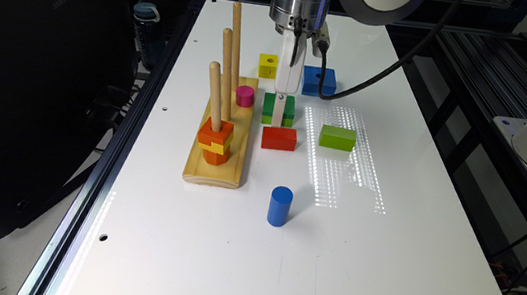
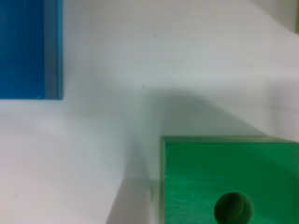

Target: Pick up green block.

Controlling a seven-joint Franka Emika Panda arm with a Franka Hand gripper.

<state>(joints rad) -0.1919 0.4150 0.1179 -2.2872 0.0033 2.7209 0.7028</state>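
The end effector [image 1: 281, 103] is seen in the exterior view lowered straight down onto the green block [image 1: 287, 110], its white body hanging from the wrist above; whether it is wide, narrow or closed on the block cannot be told from either view. The green block, dark green above and lime below, is placed near the middle of the bench [image 1: 380, 262], and in the wrist view its top face with a round hole [image 2: 233, 208] is seen close up. A red block [image 1: 278, 138] is laid just beside it on the side toward the bench's near edge. A yellow block [image 1: 268, 65] and a blue block [image 1: 319, 81], each with a hole, are set beyond it toward the far edge; a blue face [image 2: 28, 46] is also caught in the wrist view. A solid lime block [image 1: 337, 137] is found toward the exterior view's right, apart from the green one. A wooden peg board [image 1: 219, 162] with three upright pegs is stood along the side toward the exterior view's left, with orange and yellow pieces [image 1: 214, 141] stacked on the nearest peg and a pink cylinder [image 1: 244, 96] resting on its base. A blue cylinder [image 1: 279, 206] is stood upright nearer the bench's near edge
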